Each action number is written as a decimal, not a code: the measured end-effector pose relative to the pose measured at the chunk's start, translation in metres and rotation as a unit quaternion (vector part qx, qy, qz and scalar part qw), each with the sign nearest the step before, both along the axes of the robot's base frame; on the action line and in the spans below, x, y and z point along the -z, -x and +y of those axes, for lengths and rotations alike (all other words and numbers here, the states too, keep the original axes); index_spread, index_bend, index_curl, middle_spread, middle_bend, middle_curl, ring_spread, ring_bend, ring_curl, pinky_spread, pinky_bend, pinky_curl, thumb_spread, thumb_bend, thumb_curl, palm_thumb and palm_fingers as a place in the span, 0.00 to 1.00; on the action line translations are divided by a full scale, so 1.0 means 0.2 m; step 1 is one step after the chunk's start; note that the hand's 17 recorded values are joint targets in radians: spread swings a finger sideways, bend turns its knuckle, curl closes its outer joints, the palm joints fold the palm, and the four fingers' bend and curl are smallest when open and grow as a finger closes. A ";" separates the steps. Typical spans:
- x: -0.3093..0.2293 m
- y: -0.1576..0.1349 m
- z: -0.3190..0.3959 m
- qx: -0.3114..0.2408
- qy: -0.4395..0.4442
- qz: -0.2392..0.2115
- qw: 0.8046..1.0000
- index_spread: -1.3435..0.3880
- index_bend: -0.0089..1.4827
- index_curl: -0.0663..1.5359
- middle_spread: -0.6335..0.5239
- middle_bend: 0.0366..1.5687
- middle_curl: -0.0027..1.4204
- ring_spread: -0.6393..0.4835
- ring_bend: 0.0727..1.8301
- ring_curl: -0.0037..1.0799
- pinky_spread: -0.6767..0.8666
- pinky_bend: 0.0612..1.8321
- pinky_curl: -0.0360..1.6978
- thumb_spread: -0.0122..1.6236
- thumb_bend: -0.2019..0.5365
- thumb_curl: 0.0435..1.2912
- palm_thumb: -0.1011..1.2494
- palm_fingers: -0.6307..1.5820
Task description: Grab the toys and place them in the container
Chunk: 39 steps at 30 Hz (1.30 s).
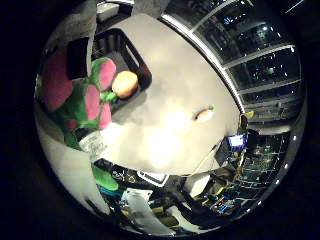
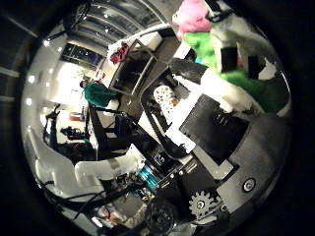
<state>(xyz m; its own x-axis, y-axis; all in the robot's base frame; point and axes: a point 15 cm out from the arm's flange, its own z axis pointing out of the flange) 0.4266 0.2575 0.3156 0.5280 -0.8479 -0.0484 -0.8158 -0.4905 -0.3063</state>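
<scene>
A green and pink plush toy point(image 1: 82, 100) fills the space right by the palm, and its pink and green fur point(image 2: 246, 81) also shows in the thumb side view. My right hand point(image 2: 226, 49) is shut on it, with white and black fingers curled round the fur. The toy hangs above the white table point(image 1: 165, 90), partly over the black container point(image 1: 134, 56). An orange round toy point(image 1: 125, 83) lies inside the container. A small orange and white toy with a green tip point(image 1: 204, 115) lies on the table, well away from the container.
The table's far edge point(image 1: 200, 42) runs along dark windows. Past its near edge stand a lit monitor point(image 1: 236, 141) and cluttered benches. The arm point(image 2: 106, 169) and black frames show in the thumb side view.
</scene>
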 end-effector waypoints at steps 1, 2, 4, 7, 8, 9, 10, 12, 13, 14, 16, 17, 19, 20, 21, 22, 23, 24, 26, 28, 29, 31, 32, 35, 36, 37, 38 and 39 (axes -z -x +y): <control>0.02 0.01 -0.01 -0.007 0.008 0.004 1.000 0.55 0.49 0.36 0.41 0.56 0.31 0.40 0.61 0.43 0.26 0.50 0.55 0.58 0.24 0.36 0.70 0.32; 0.04 0.03 -0.02 -0.013 0.016 0.011 1.000 0.53 0.48 0.35 0.42 0.53 0.29 0.44 0.54 0.40 0.33 0.47 0.54 0.59 0.23 0.35 0.69 0.28; 0.07 0.06 -0.04 -0.028 0.029 0.026 0.999 0.50 0.42 0.28 0.45 0.41 0.24 0.55 0.40 0.25 0.52 0.37 0.45 0.60 0.23 0.34 0.67 0.25; 0.07 0.04 -0.09 -0.040 0.035 0.025 0.998 0.49 0.36 0.27 0.49 0.32 0.21 0.64 0.32 0.21 0.63 0.32 0.39 0.60 0.23 0.32 0.66 0.25; 0.07 0.03 -0.11 -0.040 0.036 0.023 0.998 0.49 0.32 0.26 0.50 0.27 0.20 0.67 0.28 0.19 0.68 0.30 0.37 0.61 0.23 0.32 0.65 0.26; 0.06 0.02 -0.13 -0.040 0.037 0.022 0.998 0.49 0.29 0.25 0.51 0.24 0.20 0.69 0.26 0.18 0.71 0.27 0.34 0.61 0.24 0.31 0.65 0.27; 0.05 0.01 -0.15 -0.038 0.036 0.020 0.998 0.49 0.29 0.25 0.51 0.23 0.20 0.70 0.25 0.18 0.71 0.27 0.34 0.61 0.24 0.31 0.65 0.27; 0.05 -0.03 -0.22 -0.029 0.037 0.019 0.999 0.48 0.26 0.25 0.52 0.21 0.20 0.71 0.23 0.18 0.72 0.26 0.32 0.61 0.23 0.31 0.64 0.28; 0.04 -0.05 -0.27 -0.022 0.037 0.016 0.999 0.48 0.26 0.24 0.52 0.21 0.20 0.71 0.23 0.18 0.73 0.26 0.32 0.61 0.23 0.31 0.64 0.28; 0.03 -0.07 -0.32 -0.015 0.037 0.013 0.999 0.48 0.24 0.24 0.52 0.19 0.20 0.71 0.22 0.17 0.74 0.25 0.31 0.61 0.23 0.30 0.64 0.29; 0.00 -0.11 -0.43 0.000 0.038 0.007 0.999 0.48 0.21 0.24 0.53 0.17 0.20 0.72 0.20 0.17 0.74 0.23 0.29 0.61 0.24 0.30 0.64 0.30; -0.01 -0.13 -0.49 0.008 0.039 0.005 0.999 0.49 0.20 0.24 0.53 0.16 0.20 0.72 0.19 0.17 0.74 0.23 0.28 0.61 0.24 0.29 0.64 0.31; -0.02 -0.17 -0.65 0.027 0.042 0.003 0.999 0.49 0.17 0.24 0.53 0.15 0.20 0.71 0.18 0.18 0.74 0.21 0.27 0.61 0.24 0.29 0.63 0.32; -0.02 -0.19 -0.72 0.034 0.044 0.003 0.998 0.50 0.16 0.24 0.53 0.14 0.20 0.71 0.17 0.18 0.73 0.21 0.26 0.61 0.24 0.29 0.63 0.32; -0.02 -0.21 -0.80 0.044 0.046 0.003 0.998 0.50 0.15 0.24 0.53 0.13 0.20 0.71 0.17 0.18 0.73 0.20 0.25 0.61 0.24 0.29 0.63 0.33; -0.01 -0.22 -0.89 0.053 0.049 0.002 0.997 0.50 0.14 0.24 0.53 0.13 0.20 0.71 0.17 0.18 0.73 0.20 0.25 0.61 0.24 0.29 0.63 0.33; -0.01 -0.24 -0.96 0.062 0.051 0.003 0.997 0.50 0.14 0.24 0.53 0.13 0.20 0.71 0.16 0.18 0.73 0.20 0.25 0.61 0.24 0.29 0.63 0.33; -0.01 -0.25 -1.05 0.071 0.053 0.003 0.996 0.50 0.13 0.24 0.53 0.12 0.21 0.71 0.16 0.18 0.73 0.19 0.25 0.61 0.24 0.29 0.63 0.34; 0.01 -0.26 -1.23 0.088 0.059 0.005 0.994 0.50 0.13 0.24 0.52 0.11 0.21 0.70 0.15 0.18 0.73 0.18 0.24 0.61 0.24 0.29 0.63 0.35; 0.05 -0.27 -1.40 0.103 0.064 0.012 0.993 0.51 0.12 0.24 0.52 0.11 0.21 0.70 0.15 0.18 0.73 0.18 0.23 0.61 0.24 0.28 0.63 0.35; 0.09 -0.27 -1.48 0.111 0.066 0.020 0.991 0.51 0.12 0.24 0.52 0.10 0.21 0.69 0.15 0.19 0.72 0.18 0.23 0.62 0.24 0.28 0.63 0.35; 0.16 -0.26 -1.65 0.129 0.068 0.034 0.989 0.51 0.12 0.24 0.52 0.10 0.21 0.69 0.14 0.19 0.72 0.17 0.23 0.62 0.24 0.28 0.63 0.36; 0.20 -0.25 -1.72 0.138 0.069 0.043 0.987 0.51 0.12 0.24 0.52 0.10 0.22 0.69 0.14 0.19 0.72 0.17 0.22 0.62 0.24 0.28 0.63 0.36; 0.34 -0.23 -1.94 0.153 0.072 0.070 0.983 0.51 0.12 0.23 0.52 0.10 0.22 0.68 0.14 0.20 0.71 0.17 0.22 0.62 0.24 0.28 0.63 0.36; 0.37 -0.23 -2.01 0.154 0.077 0.075 0.982 0.51 0.12 0.23 0.52 0.10 0.22 0.68 0.14 0.20 0.71 0.17 0.22 0.62 0.25 0.28 0.64 0.36; 0.39 -0.25 -2.09 0.154 0.087 0.077 0.981 0.51 0.12 0.23 0.52 0.10 0.22 0.68 0.13 0.20 0.71 0.17 0.22 0.62 0.25 0.29 0.65 0.36; 0.42 -0.27 -2.16 0.153 0.099 0.080 0.980 0.51 0.12 0.23 0.52 0.10 0.21 0.67 0.13 0.20 0.71 0.17 0.22 0.61 0.25 0.29 0.66 0.35; 0.45 -0.28 -2.23 0.149 0.114 0.086 0.978 0.51 0.11 0.22 0.52 0.10 0.21 0.67 0.13 0.21 0.70 0.18 0.22 0.61 0.25 0.29 0.67 0.35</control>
<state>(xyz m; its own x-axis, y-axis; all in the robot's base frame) 0.4820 -0.1894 0.2246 0.2555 -0.9622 0.0947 -0.9631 -0.2619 -0.0624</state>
